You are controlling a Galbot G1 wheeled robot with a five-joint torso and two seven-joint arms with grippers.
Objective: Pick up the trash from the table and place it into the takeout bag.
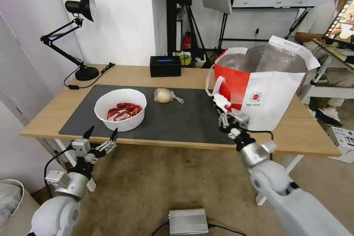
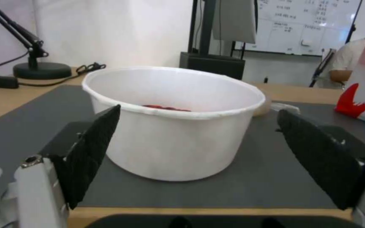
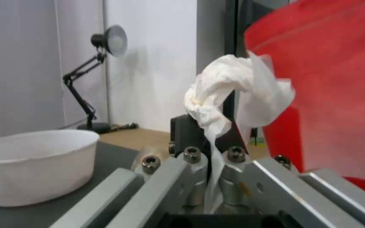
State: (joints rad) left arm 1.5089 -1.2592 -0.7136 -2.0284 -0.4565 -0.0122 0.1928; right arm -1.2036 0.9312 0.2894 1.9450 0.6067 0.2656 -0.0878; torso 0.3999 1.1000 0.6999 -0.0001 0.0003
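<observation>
Right gripper (image 1: 222,107) pinched tight on crumpled white tissue (image 3: 229,91), held above mat (image 1: 184,118) just beside red panel of takeout bag (image 1: 265,92); bag mouth open, foil showing. Left gripper (image 1: 101,134) spread wide, nothing in it, at near table (image 1: 313,136) edge facing white bowl of red shells (image 1: 121,108), w/ gap to bowl wall. Wrapped beige lump (image 1: 163,95) mid-mat, apart from bowl. Mat btwn bowl & bag bare except for lump.
</observation>
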